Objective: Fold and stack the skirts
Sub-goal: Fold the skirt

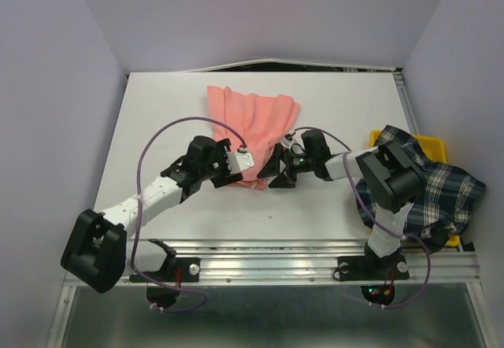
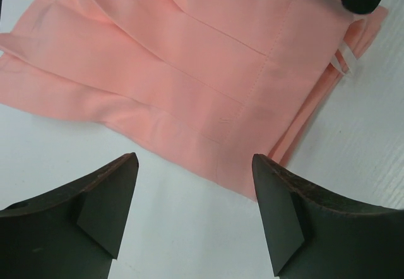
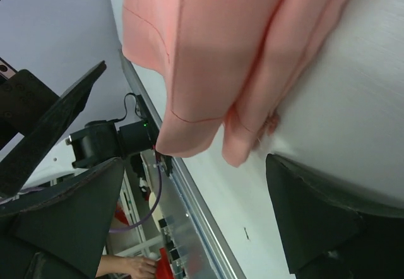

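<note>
The salmon-pink skirt point(image 1: 253, 124) lies partly folded in the middle of the white table. It also fills the top of the left wrist view point(image 2: 189, 71) and of the right wrist view point(image 3: 214, 58). My left gripper point(image 1: 235, 175) is open and empty at its near left edge point(image 2: 196, 187). My right gripper point(image 1: 272, 171) is open and empty at its near right corner, and the corner hangs between the jaws point(image 3: 196, 165). The plaid skirt point(image 1: 441, 194) lies bunched at the right, over the bin.
A yellow bin point(image 1: 435, 141) stands at the table's right edge under the plaid skirt. A metal rail point(image 1: 315, 247) runs along the near edge. Grey walls close in the sides and back. A person's hand point(image 3: 126, 267) shows beyond the rail.
</note>
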Robot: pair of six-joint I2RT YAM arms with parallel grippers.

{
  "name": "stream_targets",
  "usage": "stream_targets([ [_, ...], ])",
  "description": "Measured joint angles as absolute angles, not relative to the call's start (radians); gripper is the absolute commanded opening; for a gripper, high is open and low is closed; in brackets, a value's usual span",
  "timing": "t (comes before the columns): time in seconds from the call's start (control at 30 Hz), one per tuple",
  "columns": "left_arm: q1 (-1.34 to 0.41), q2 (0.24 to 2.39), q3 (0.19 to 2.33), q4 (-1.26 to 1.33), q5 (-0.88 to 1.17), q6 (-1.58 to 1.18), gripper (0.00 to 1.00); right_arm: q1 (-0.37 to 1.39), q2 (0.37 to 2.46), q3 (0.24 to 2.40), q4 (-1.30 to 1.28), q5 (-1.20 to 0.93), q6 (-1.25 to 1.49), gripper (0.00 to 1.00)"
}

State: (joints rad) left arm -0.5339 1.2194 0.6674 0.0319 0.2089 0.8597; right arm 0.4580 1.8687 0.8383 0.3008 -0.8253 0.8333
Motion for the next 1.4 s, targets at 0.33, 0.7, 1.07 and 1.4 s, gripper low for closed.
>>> stream_targets([
  [0.33, -0.558, 1.223, 0.663, 0.035, 0.215, 0.877, 0.84, 0.512, 1.951, 0.852, 0.466, -0.799, 0.893, 0.58],
  [0.7, -0.571, 1.206, 0.604, 0.046, 0.257, 0.968, 0.99, 0.512, 1.973, 0.891, 0.379, -0.732, 0.865, 0.01],
  [1.07, -0.622, 1.293, 0.531, 0.210, 0.230, 1.063, 0.99, 0.509, 1.951, 0.941, 0.355, -0.805, 0.918, 0.01],
  [1.4, -0.643, 1.451, 0.519, 0.398, 0.186, 1.112, 0.88, 0.490, 1.944, 0.941, 0.350, -0.850, 0.987, 0.01],
])
